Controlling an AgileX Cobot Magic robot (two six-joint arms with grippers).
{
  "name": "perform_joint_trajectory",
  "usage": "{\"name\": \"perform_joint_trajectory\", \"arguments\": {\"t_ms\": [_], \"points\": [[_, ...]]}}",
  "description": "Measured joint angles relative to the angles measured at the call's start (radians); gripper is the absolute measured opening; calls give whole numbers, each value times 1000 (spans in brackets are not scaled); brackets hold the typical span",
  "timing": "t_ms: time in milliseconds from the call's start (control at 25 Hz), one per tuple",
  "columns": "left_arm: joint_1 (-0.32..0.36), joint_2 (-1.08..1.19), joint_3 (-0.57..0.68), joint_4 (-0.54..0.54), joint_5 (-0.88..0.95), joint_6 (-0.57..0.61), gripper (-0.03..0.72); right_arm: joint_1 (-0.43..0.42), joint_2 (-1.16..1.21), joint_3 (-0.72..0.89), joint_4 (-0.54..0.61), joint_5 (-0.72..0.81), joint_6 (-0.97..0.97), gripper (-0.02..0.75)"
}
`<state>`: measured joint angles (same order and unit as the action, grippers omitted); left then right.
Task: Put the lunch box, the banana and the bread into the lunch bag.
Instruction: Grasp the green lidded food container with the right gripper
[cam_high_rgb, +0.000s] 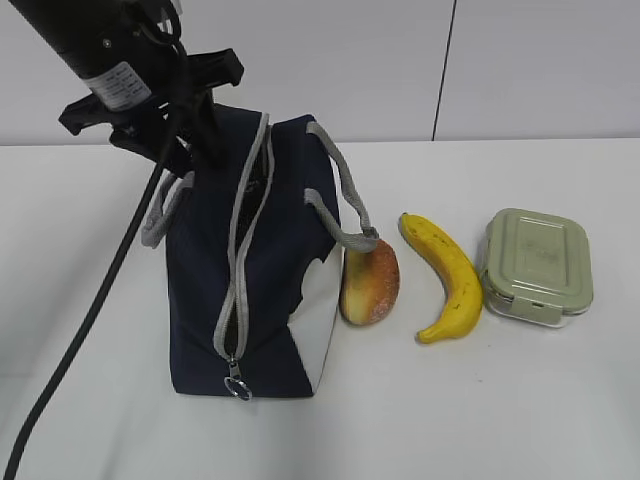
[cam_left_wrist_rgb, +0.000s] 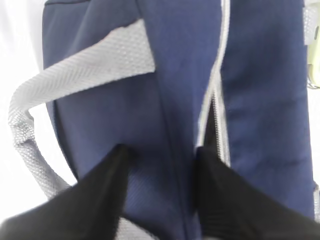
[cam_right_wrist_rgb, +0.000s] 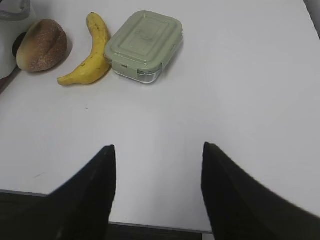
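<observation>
The navy lunch bag stands left of centre; its grey zipper shows a narrow dark gap along the top, and the ring pull hangs at the front. The bread leans against the bag's white side. The banana and the green-lidded lunch box lie to the right. My left gripper is open at the bag's far top end; in the left wrist view it straddles blue fabric beside the zipper gap. My right gripper is open and empty over bare table, short of the lunch box, banana and bread.
A grey strap handle loops to the left of my left gripper, and the other handle hangs over the bread. A black cable runs down from the left arm. The white table stretches out in front of the food items.
</observation>
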<state>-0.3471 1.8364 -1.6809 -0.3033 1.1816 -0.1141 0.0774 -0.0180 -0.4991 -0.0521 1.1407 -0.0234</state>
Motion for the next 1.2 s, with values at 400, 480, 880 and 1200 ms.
{"name": "perform_joint_trajectory", "arguments": {"t_ms": [400,480,880,1200], "points": [[0,0,0,0,-2,-2,3,0,0,0,0,0,0,424],[0,0,0,0,-8,-2,3,0,0,0,0,0,0,424],[0,0,0,0,-14,-2,3,0,0,0,0,0,0,424],[0,0,0,0,-16,-2,3,0,205,-8,-48,-11,41,424]]}}
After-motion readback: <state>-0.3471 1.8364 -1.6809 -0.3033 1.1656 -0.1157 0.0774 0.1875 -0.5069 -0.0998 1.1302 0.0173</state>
